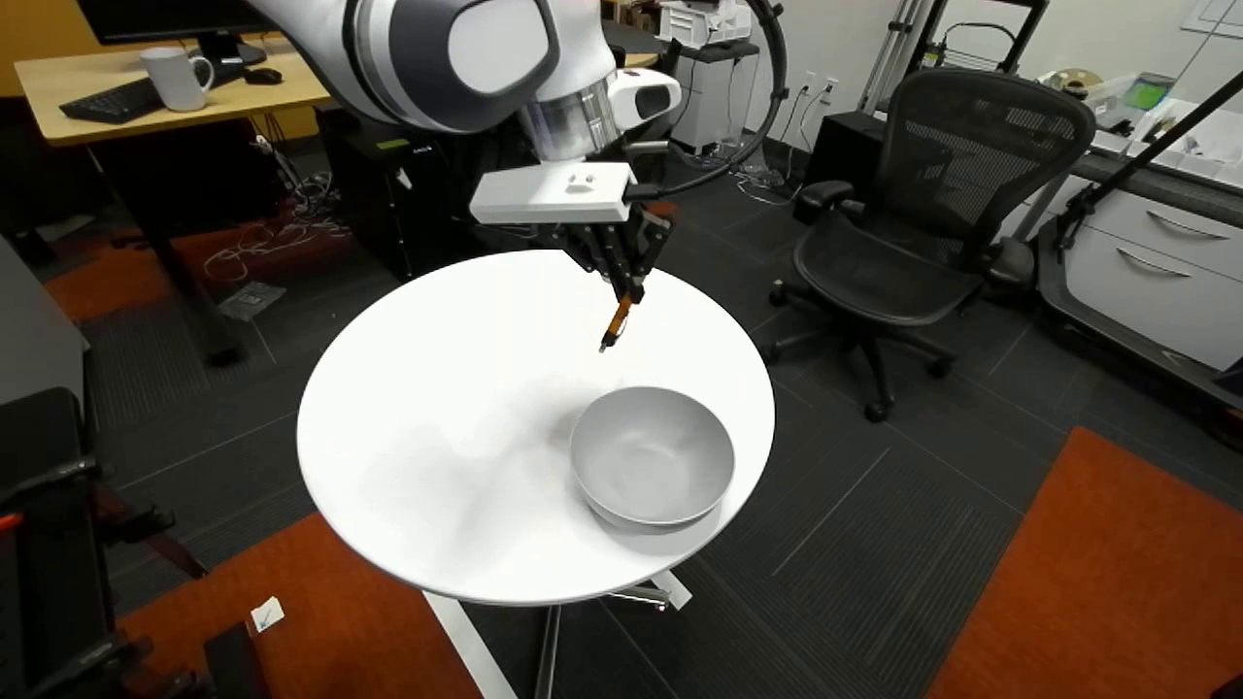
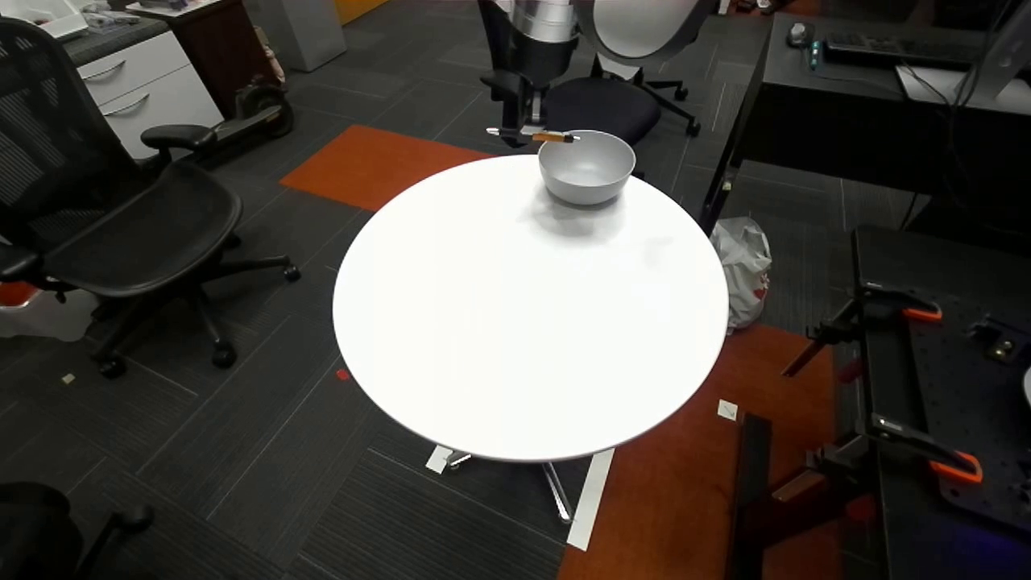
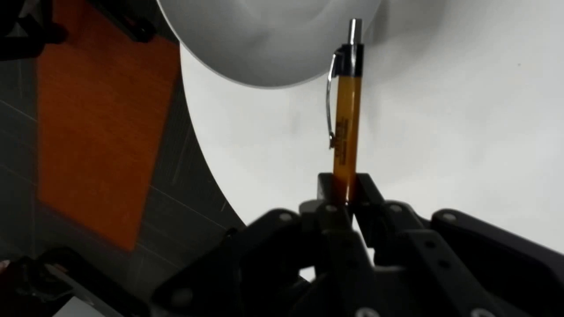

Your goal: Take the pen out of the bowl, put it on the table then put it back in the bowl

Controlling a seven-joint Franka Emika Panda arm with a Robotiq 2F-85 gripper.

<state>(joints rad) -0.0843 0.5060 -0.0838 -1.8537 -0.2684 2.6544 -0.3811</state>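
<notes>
My gripper [image 1: 631,289] is shut on the orange pen [image 1: 619,320] and holds it in the air above the table [image 1: 437,408]. In the wrist view, the pen [image 3: 348,114] sticks out from between the fingertips [image 3: 344,189], its dark clip end pointing toward the bowl [image 3: 273,57]. In an exterior view the pen [image 2: 552,137] lies nearly level, its end overlapping the rim of the bowl [image 2: 586,173]. The light grey bowl [image 1: 653,456] stands upright on the tabletop near its edge. Its inside shows nothing in it. The gripper is beside the bowl, not over its middle.
A black office chair [image 1: 932,194] stands near the round table. A wooden desk [image 1: 97,83] with a mug [image 1: 178,78] is behind. A dark bench [image 2: 950,387] with orange-tipped clamps stands beside the table. The table's round edge [image 2: 532,459] drops to the floor.
</notes>
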